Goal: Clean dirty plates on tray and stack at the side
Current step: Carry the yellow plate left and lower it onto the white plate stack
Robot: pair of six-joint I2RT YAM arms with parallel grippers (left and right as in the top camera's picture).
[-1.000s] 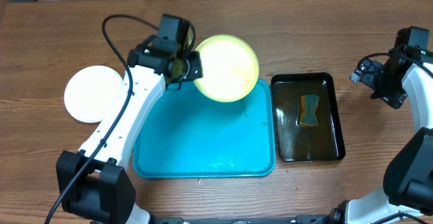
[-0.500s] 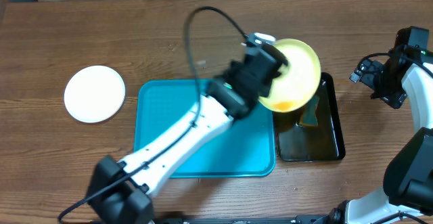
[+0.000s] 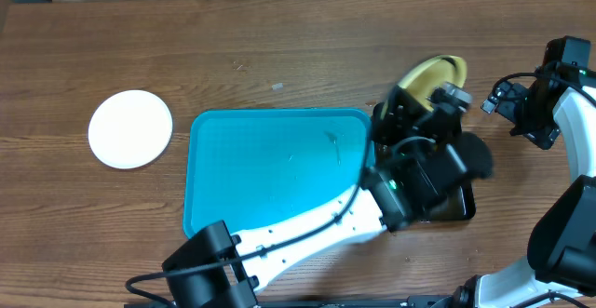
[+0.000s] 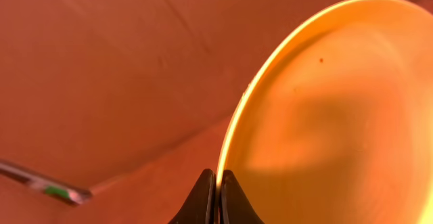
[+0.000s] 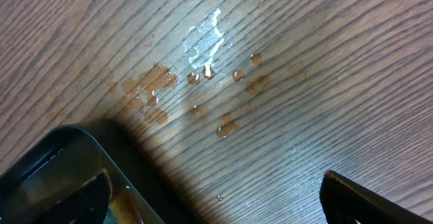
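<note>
Yellow plate (image 3: 424, 75), round, glossy, rim pinched by L gripper (image 4: 218, 178), R gripper (image 5: 213, 180) splayed, empty

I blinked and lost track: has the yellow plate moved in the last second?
Yes. The yellow plate has travelled right, from the far edge of the tray to over the black basin, which stayed put.

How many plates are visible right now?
2. One white plate on the table, left of the tray; one yellow plate held tilted in the left gripper, right of the tray. A third may be hidden, perhaps stacked under the white one.
</note>
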